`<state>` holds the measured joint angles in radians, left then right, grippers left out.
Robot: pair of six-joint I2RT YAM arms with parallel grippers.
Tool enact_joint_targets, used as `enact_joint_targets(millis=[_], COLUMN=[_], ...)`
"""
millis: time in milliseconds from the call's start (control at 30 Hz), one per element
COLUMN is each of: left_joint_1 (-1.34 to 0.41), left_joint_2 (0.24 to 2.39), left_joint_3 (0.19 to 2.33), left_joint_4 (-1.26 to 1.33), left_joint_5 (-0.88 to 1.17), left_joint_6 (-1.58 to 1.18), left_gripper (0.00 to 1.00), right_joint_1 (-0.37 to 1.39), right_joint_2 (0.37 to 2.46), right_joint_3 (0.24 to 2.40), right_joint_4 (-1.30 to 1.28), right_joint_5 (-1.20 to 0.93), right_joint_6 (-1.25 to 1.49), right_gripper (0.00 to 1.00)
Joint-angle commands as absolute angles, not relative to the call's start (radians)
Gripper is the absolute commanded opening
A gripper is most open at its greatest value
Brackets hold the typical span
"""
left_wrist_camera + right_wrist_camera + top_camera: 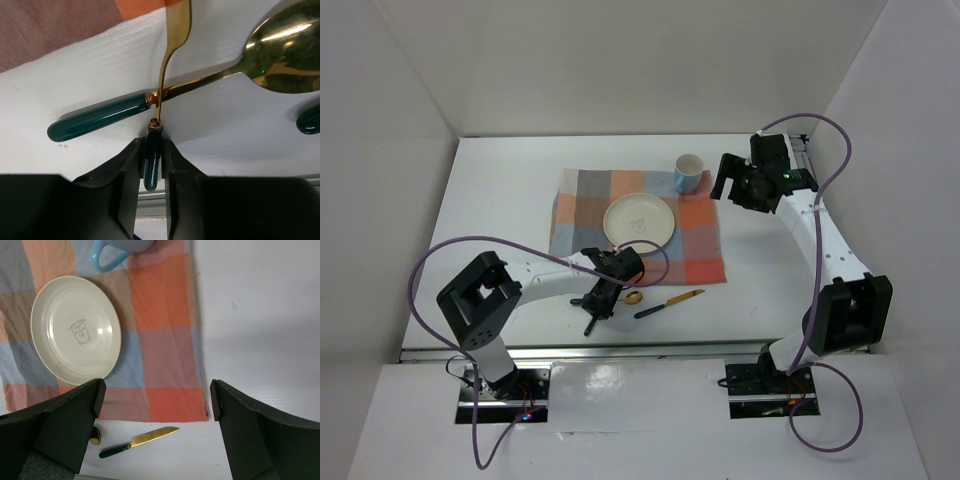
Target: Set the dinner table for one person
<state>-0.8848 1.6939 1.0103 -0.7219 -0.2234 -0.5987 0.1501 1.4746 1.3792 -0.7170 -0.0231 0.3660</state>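
The dinner table (490,200) spreads white and flat from the arms' bases to the far wall, under everything else. It looks rigid, heavy and smooth. It is not something to grasp, and cutlery will probably skid on it rather than stay put. On it lies a checked cloth (160,315) carrying a plate (75,330) and a mug (689,172). On the bare top just near of the cloth, the left gripper (152,145) has its fingers pressed on the dark green handle of a gold utensil (175,40), whose thin stem crosses over the neck of a spoon (280,50). That glossy handle looks hard, light and slippery, so a hold further from its end would seem safer. A knife (140,440) lies close by. The right gripper (157,392) hangs over the cloth's right edge, fingers spread wide and holding nothing.
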Motion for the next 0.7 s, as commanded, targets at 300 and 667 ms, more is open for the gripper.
enact_joint_targets(millis=[300,667], left_joint_1=[-0.908,-0.712], left_joint_2=[1.594,1.502], left_joint_3=[1.123,1.308], left_joint_4=[-0.793,-0.942], left_joint_5=[-0.213,-0.183], left_joint_6=[-0.552,-0.626], left_gripper=[0.00,0.00], right_joint_1=[0.153,0.153], right_joint_2=[1.417,1.417], right_joint_3=[1.388,1.379], right_joint_4=[-0.678,-0.678], right_joint_5=[-0.020,-0.029], right_joint_6=[0.377,0.377], right_gripper=[1.00,1.00])
